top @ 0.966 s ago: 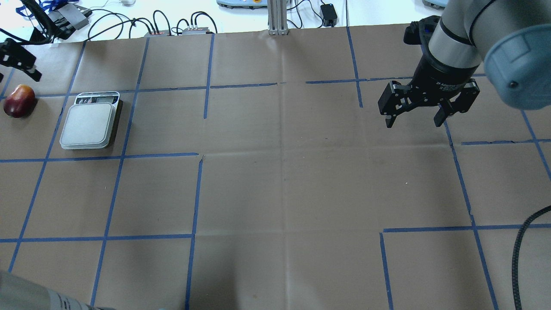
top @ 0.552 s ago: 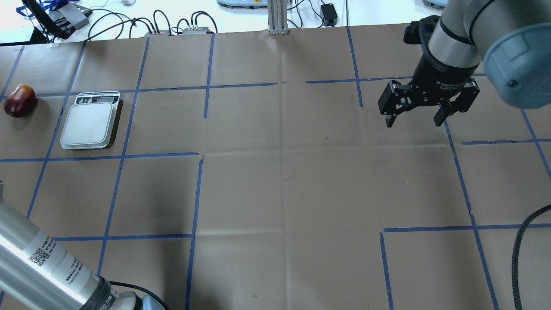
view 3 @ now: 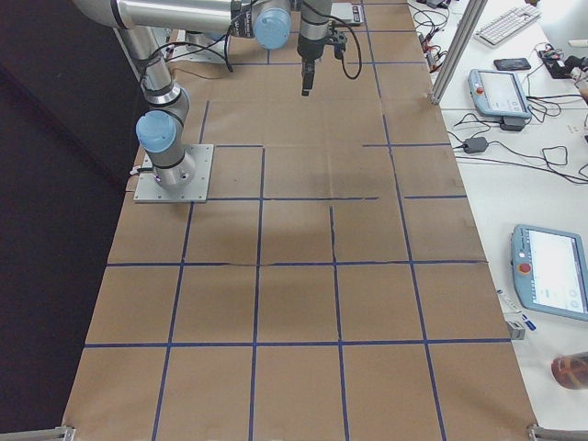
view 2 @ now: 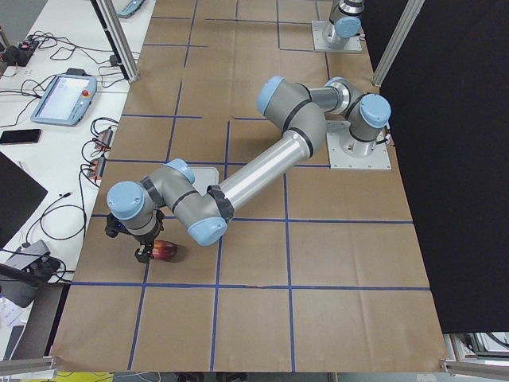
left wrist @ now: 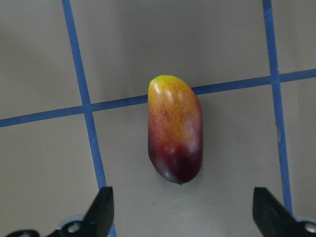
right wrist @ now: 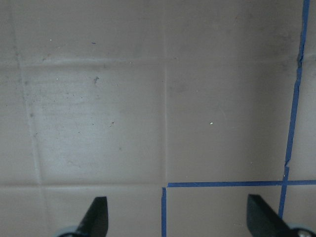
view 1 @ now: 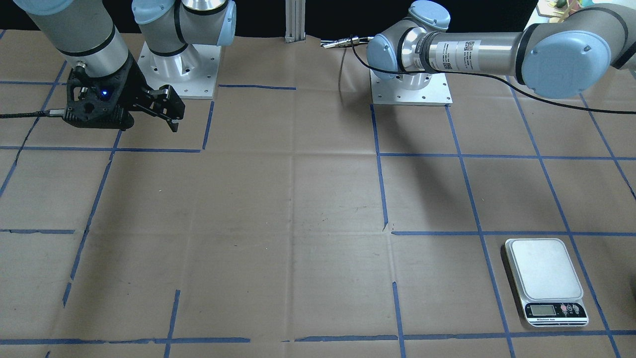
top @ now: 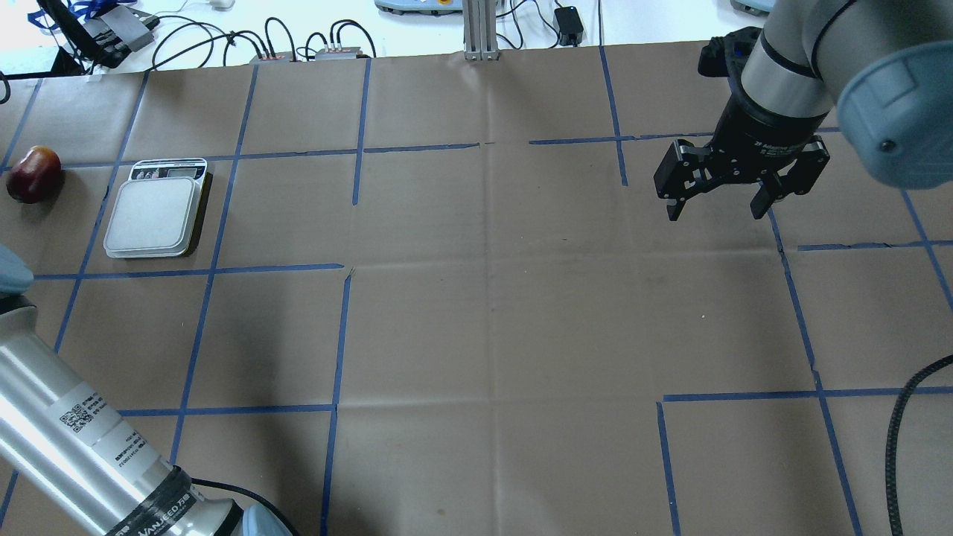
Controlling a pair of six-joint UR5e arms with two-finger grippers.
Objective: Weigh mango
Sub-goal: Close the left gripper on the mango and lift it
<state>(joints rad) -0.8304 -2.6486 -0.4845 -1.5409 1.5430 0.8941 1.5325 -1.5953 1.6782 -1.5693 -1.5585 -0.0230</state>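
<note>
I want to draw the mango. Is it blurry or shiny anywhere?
Left wrist view: the mango is sharp, softly shiny near its yellow end. Overhead view: small but clear. Exterior left view: tiny, partly behind the left gripper.

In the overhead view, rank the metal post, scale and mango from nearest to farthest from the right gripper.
1. Metal post, far table edge, nearest the right gripper.
2. Scale, left side.
3. Mango, beyond it at the left edge.

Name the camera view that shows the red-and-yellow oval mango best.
Left wrist-mounted: the red-and-yellow oval mango lies whole, large and unblocked. Overhead and exterior left show it small; the others, not clearly.
</note>
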